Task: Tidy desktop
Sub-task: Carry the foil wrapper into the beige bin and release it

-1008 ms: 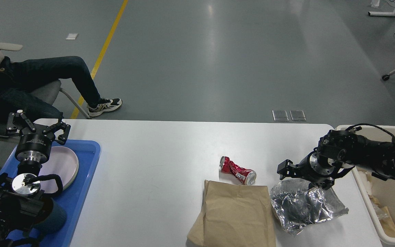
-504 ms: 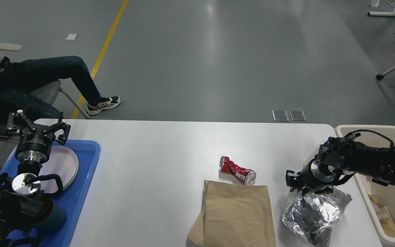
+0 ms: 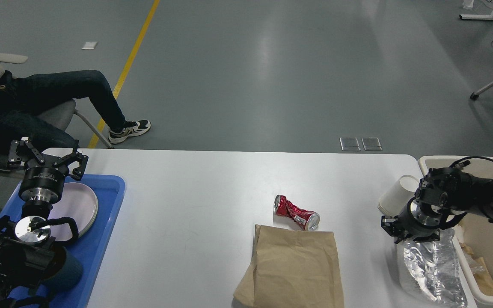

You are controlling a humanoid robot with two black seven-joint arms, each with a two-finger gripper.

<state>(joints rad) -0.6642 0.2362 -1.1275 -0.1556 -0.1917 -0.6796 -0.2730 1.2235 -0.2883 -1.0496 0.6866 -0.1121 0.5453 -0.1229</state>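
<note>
The right claw [image 3: 411, 234] points down at the right end of the tabletop [image 3: 212, 179], and a crumpled sheet of silvery foil wrapper [image 3: 432, 269] hangs from under it; the fingers look closed on the wrapper's top edge, though they are dark and partly end-on, so the pinch itself is a judgement rather than plainly seen; the wrapper trails toward 5 o'clock from the claw, lying across the tabletop's right edge beside the cream bin [image 3: 492, 295]; at 11 o'clock from the claw, just beside it, a white paper cup [image 3: 396, 194] stands upside down on its rim; well off at 9 o'clock a brown paper bag [image 3: 293, 265] lies flat, with a crushed red can [image 3: 296, 212] touching or nearly touching its far edge.

The left claw [image 3: 47, 157] stands at the far left with its fingers spread wide and nothing between them, above a pale plate [image 3: 81, 205] in the blue tray [image 3: 101, 239].

The step in hand seems to be carrying the wrapper to the bin; the next move calls for lifting it clear of the bin's near wall, bringing it over the opening at about 3 o'clock, then letting go; the loose tail could snag on the rim. Cup, can and bag are not yet cleared, so the tabletop, which fills the lower view, is only partly tidied.
</note>
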